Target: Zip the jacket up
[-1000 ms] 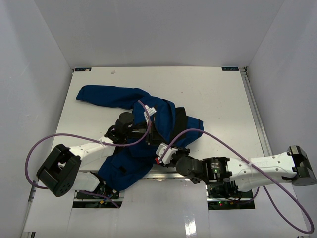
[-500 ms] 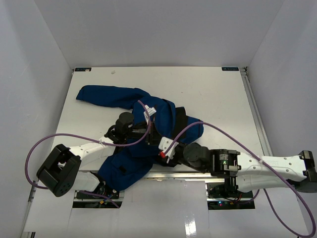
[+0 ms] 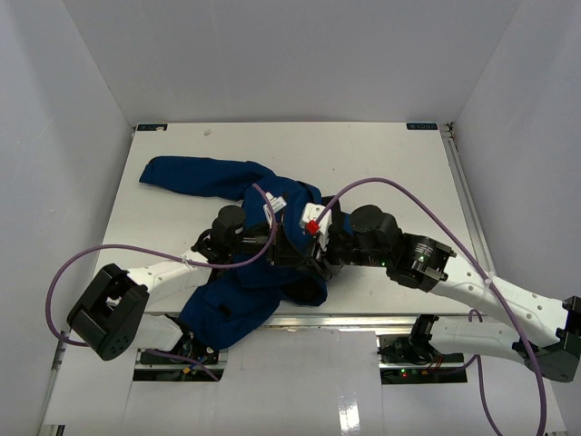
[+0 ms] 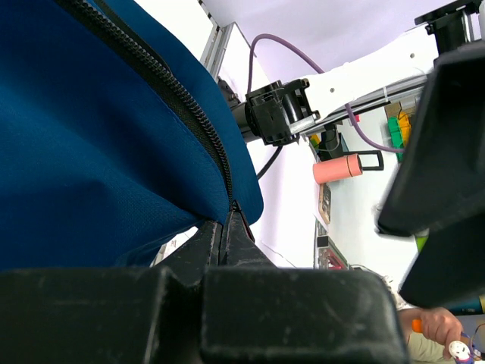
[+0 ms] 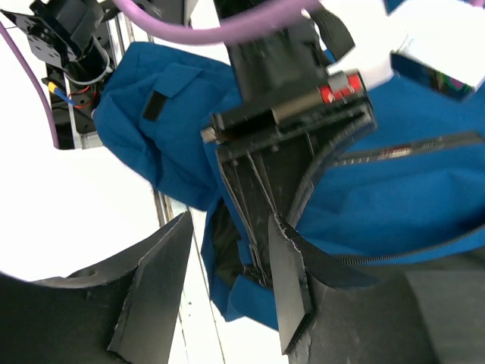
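Two arms, both reaching over one jacket [image 3: 213,177]. From the left side: forearm laid low across the blue cloth, wrist turned to the right, left pincer [image 3: 281,247] clamped tight on the jacket's edge, just where the black zipper [image 4: 182,106] comes down to the fingertips. From the right side: elbow bent, forearm stretched leftward, right pincer [image 3: 311,260] facing the left one, almost tip to tip. Shown in the right wrist view with fingers [image 5: 155,280] parted and gripping nothing; between them only the black body of the left pincer and a fold of blue cloth.

Counted: one jacket, one zipper line, one sleeve clearly laid out, two pincers.

Crumpled on the white table [image 3: 399,163], directly under both pincers. Sleeve stretched away from the left pincer toward the far left. Lower part running from the pincers toward the near table edge and hanging over it. Long axis roughly far to near, slanting a little to the left.
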Controlling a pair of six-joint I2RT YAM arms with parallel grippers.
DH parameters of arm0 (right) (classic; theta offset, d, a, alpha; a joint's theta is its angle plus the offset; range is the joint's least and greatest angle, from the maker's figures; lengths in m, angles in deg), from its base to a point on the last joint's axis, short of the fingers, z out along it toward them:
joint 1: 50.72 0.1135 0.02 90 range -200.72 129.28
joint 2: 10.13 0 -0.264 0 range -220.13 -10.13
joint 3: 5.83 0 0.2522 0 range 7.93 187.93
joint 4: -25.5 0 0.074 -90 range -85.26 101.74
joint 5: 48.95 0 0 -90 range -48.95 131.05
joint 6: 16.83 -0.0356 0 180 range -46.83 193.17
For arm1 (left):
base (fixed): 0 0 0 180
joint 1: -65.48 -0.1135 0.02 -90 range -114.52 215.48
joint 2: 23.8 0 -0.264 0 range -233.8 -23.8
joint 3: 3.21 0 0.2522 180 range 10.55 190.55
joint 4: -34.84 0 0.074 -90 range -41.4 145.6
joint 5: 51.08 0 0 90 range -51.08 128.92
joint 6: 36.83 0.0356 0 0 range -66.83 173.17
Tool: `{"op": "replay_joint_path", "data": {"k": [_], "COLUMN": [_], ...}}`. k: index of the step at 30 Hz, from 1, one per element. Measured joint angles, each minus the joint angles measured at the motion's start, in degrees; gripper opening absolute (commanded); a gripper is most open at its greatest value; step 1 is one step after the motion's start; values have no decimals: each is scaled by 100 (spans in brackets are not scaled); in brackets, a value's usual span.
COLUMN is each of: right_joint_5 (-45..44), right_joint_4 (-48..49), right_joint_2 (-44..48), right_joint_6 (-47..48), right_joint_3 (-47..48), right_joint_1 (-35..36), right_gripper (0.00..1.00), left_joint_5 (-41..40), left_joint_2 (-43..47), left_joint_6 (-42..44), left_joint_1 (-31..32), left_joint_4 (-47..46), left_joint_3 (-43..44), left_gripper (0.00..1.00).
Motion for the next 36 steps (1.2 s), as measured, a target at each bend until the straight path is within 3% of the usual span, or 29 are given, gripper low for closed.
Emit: {"op": "replay_joint_path", "data": {"k": [15,36], "right_joint_5": [-17,-1770], "right_joint_4": [-490,-562], "right_joint_2": [-27,-571], "right_joint_6": [199,398], "right_joint_3": [-348,-284], "right_joint_1": [-198,773], "right_gripper": [49,47], "left_joint_5": [2,-90], "left_joint_2": [0,-25], "left_joint_6": [2,39], "left_joint_1": [0,-4], "left_joint_4": [0,47], "left_joint_3": [0,0], "left_gripper": [0,0]}}
